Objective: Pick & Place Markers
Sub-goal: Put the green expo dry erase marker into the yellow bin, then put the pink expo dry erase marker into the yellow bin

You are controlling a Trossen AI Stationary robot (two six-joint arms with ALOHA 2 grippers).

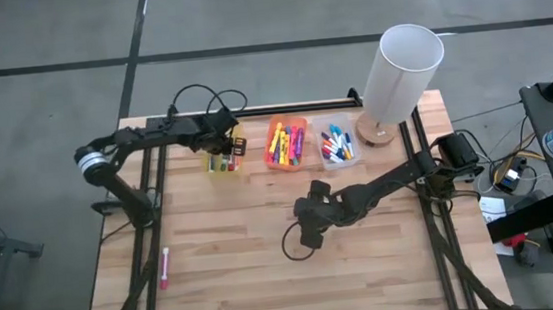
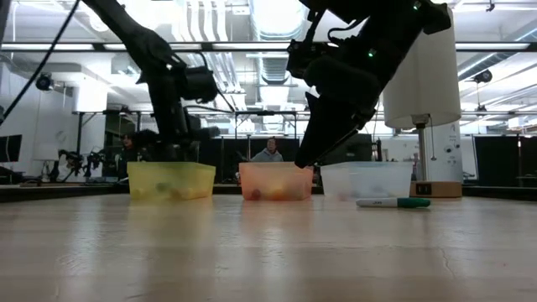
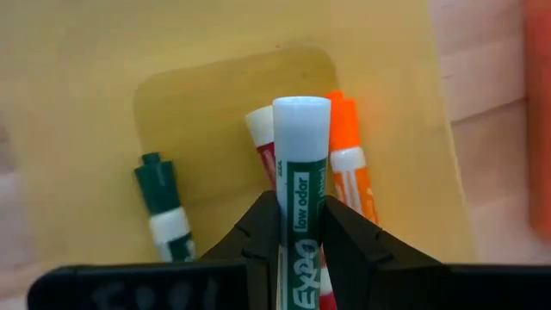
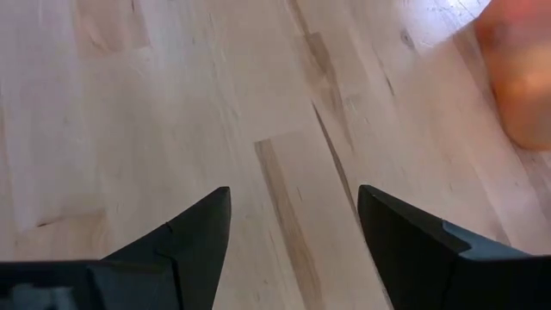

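Three small bins stood in a row along the far edge of the table (image 1: 267, 276). Taking the middle bin (image 1: 287, 143) as landmark, a second bin (image 1: 224, 158) sat to its left and a third bin (image 1: 337, 147) to its right, each holding markers. Beyond the third bin, further right, stood a tall cylinder (image 1: 402, 71). One marker (image 1: 165, 267) lay alone on the table, well apart from the middle bin, toward the near left corner.

The left gripper (image 3: 301, 226) hung over the second bin, clamped on a marker (image 3: 300, 172). The right gripper (image 4: 293, 215) hovered over bare table in front of the middle bin, fingers spread.

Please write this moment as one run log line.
left gripper: shut on green-labelled white marker, over yellow plastic bin | right gripper: open, empty, above wooden table
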